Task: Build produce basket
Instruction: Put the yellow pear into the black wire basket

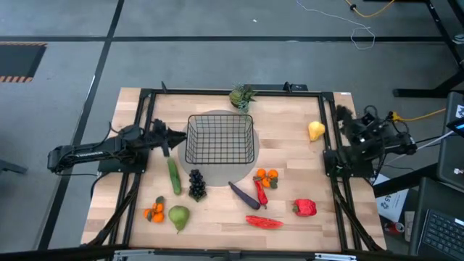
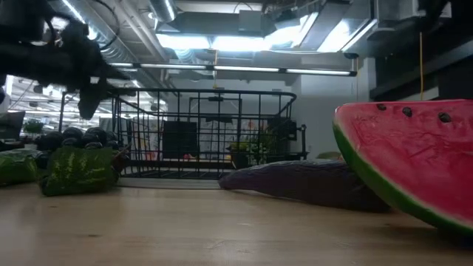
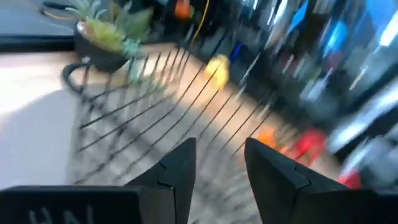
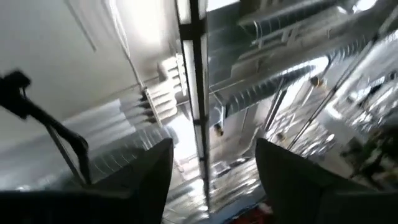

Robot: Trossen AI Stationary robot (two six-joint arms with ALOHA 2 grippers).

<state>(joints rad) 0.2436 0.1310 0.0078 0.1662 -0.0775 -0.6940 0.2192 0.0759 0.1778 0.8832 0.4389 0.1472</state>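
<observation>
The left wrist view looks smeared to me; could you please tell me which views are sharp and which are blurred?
Left wrist view: motion-streaked, the square black wire-mesh basket smeared, only the left gripper crisp. Right wrist view: aimed at bright ceiling lights, glary. Low view: backlit, the near red watermelon slice looms soft. High view: evenly lit, sharp.

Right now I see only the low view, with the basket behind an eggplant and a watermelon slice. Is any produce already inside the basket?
Observer: No. From above, the basket holds no produce; only a grey mat shows through its mesh.
Operator: Does the left hand carry something?
Observer: No. The left hand is by the basket's left side, fingers apart with nothing between them.
Operator: Where is the right arm?
Observer: It is moving at the table's right edge. The right hand is open and points up at the ceiling, with a yellow pear on the table close beside the arm.
</observation>
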